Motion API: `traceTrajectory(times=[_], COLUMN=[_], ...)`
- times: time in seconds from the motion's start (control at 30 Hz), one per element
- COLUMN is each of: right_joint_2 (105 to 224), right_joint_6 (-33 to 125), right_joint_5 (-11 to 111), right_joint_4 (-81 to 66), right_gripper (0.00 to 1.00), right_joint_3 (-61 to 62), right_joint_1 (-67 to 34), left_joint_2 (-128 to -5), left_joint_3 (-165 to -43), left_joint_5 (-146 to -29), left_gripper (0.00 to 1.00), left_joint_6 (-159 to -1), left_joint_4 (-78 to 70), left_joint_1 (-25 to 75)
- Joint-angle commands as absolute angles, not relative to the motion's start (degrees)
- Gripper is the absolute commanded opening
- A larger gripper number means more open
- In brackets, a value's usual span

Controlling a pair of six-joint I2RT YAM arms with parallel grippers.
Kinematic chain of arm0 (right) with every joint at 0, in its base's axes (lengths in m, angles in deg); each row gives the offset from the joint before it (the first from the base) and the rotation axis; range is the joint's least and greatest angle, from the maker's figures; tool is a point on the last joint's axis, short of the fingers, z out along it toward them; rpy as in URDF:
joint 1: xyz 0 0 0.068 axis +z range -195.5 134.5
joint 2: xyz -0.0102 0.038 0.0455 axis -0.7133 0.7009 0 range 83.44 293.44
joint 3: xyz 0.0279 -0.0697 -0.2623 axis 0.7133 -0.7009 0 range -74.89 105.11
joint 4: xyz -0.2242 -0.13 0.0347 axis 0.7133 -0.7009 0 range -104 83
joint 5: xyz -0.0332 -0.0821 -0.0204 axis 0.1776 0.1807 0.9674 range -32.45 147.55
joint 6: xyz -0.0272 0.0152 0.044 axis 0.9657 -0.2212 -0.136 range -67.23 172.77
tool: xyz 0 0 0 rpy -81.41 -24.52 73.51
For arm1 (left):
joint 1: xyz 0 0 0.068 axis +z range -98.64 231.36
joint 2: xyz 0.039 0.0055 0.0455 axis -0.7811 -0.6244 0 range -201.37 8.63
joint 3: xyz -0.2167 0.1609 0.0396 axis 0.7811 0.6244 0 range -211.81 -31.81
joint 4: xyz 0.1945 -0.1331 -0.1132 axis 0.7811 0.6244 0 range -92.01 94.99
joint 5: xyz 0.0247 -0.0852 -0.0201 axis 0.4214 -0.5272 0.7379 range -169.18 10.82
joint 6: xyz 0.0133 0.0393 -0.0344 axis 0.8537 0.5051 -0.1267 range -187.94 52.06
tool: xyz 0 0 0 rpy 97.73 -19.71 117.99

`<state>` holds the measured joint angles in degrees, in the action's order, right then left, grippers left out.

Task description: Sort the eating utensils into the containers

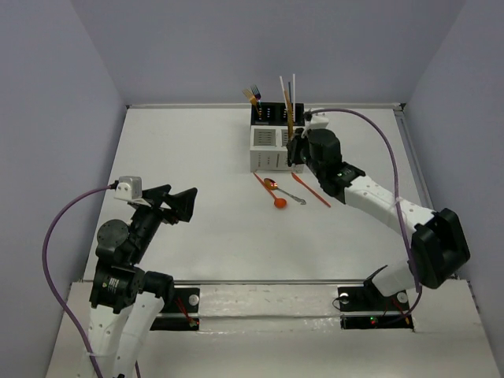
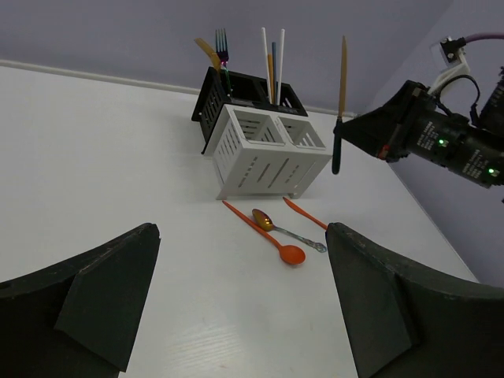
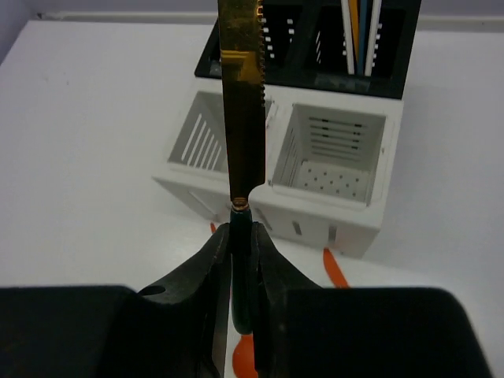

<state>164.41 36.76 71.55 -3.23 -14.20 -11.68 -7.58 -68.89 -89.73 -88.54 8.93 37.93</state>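
A knife with a gold serrated blade and a dark green handle stands upright, my right gripper shut on the handle. It hangs just in front of the caddy's white boxes, over the right-hand one in the top view. Two forks stand in one black box, white and orange sticks in the other. On the table before the caddy lie an orange spoon, an iridescent metal spoon and an orange stick. My left gripper is open, far to the left.
Grey walls close the table in at the back and sides. A purple cable arcs from the right wrist over the table's right part. The right arm stretches diagonally from its base towards the caddy.
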Motion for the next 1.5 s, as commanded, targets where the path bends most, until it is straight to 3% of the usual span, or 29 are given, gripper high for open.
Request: traceTrajectory(times=[0.0,0.4,0.63,0.8,0.97,1.1,1.27,1.47], right_joint_2=[171.4,187.6,190.7,190.3,187.5,183.9,176.9,169.7], right_joint_6=[41.8,41.3,41.4,41.3,42.0,43.0,44.4,42.2], right_joint_5=[79.1,78.6,78.7,77.9,77.8,77.4,76.1,75.2], right_joint_4=[16.6,23.8,25.3,27.2,29.6,28.9,27.3,9.2], right_gripper=[0.07,0.07,0.07,0.1,0.31,0.39,0.39,0.33], right_joint_3=[-8.8,2.6,0.9,-1.9,-5.1,-7.4,-13.4,-19.1], right_joint_1=[-11.8,-18.0,-18.5,-18.5,-18.5,-18.5,-18.5,-18.5], left_joint_2=[-7.4,-8.5,-8.6,-8.7,-8.5,-8.2,-8.2,-7.5], left_joint_3=[-68.5,-68.5,-68.5,-68.5,-68.5,-68.5,-68.5,-68.5], left_joint_5=[-90.4,-90.4,-90.4,-90.4,-90.4,-90.4,-90.7,-90.8], left_gripper=[0.99,0.99,0.99,0.99,0.99,0.99,0.99,0.99], left_joint_6=[-87.9,-87.6,-87.7,-87.6,-87.7,-87.8,-87.7,-87.7], left_joint_4=[6.1,6.2,6.2,6.0,6.0,6.1,5.9,6.0], left_joint_1=[37.7,37.7,37.7,37.7,37.7,37.7,37.7,37.7])
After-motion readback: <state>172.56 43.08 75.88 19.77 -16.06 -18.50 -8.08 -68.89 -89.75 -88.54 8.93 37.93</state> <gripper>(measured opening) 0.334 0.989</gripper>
